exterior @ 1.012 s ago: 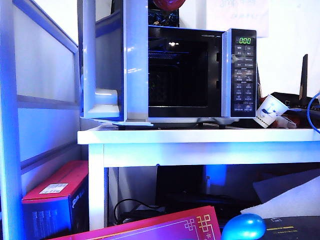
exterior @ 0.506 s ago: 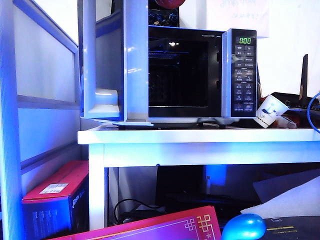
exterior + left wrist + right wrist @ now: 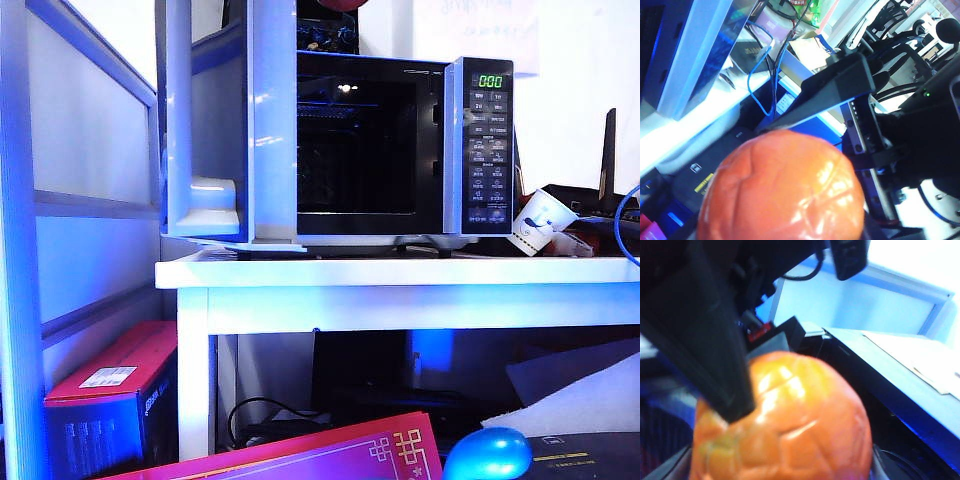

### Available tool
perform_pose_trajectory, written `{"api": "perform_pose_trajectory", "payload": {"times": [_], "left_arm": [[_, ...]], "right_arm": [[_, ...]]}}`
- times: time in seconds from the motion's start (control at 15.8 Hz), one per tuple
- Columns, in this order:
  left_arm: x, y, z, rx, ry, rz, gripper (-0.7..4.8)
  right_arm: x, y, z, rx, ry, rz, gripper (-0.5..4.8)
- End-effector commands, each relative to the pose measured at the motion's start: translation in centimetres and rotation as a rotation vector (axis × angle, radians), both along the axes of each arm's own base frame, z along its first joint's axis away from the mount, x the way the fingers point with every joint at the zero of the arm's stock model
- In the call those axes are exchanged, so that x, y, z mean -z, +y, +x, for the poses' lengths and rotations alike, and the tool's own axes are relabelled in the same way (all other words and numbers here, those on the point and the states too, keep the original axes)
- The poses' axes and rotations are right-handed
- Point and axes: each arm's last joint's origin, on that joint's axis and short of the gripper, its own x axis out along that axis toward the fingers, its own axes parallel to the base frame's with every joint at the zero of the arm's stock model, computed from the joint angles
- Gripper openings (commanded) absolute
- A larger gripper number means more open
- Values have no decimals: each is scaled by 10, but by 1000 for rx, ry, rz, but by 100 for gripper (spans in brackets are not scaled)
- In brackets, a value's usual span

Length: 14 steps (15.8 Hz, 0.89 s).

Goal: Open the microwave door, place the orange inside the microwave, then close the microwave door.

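Note:
The microwave (image 3: 480, 140) stands on the white table with its green display lit. The microwave door (image 3: 230, 130) is swung wide open to the left, showing the dark cavity. The orange (image 3: 782, 187) fills the space at my left gripper (image 3: 782, 220), which is shut on it; one left finger (image 3: 705, 350) presses on the fruit in the right wrist view. My right gripper (image 3: 787, 460) is open around the same orange (image 3: 785, 420), and one of its fingers (image 3: 830, 92) lies along the fruit's far side. In the exterior view only a sliver of the orange (image 3: 345, 3) shows at the top edge.
A tipped paper cup (image 3: 540, 222) lies on the table (image 3: 400, 272) right of the microwave. Below are a red box (image 3: 110, 390), a red-pink board (image 3: 330, 455) and a glossy blue rounded object (image 3: 487, 455). A white-framed panel (image 3: 90, 150) stands at the left.
The orange at the top edge of the exterior view has slid upward, almost out of frame. The microwave and its open door have not moved.

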Motion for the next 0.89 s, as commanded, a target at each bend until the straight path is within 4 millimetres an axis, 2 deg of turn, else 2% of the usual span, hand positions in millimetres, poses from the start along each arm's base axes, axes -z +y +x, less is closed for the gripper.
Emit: {"api": "perform_pose_trajectory", "payload": {"times": [0.06, 0.44, 0.89], "left_arm": [[-2, 0, -2, 19, -30, 2, 192], [-2, 0, -3, 30, -30, 3, 191], [-2, -1, -3, 53, -30, -8, 192]], "right_arm": [[-9, 0, -1, -3, 23, 63, 479], [-15, 0, -2, -15, 99, 146, 479], [-6, 1, -2, -30, 198, 117, 479]]}}
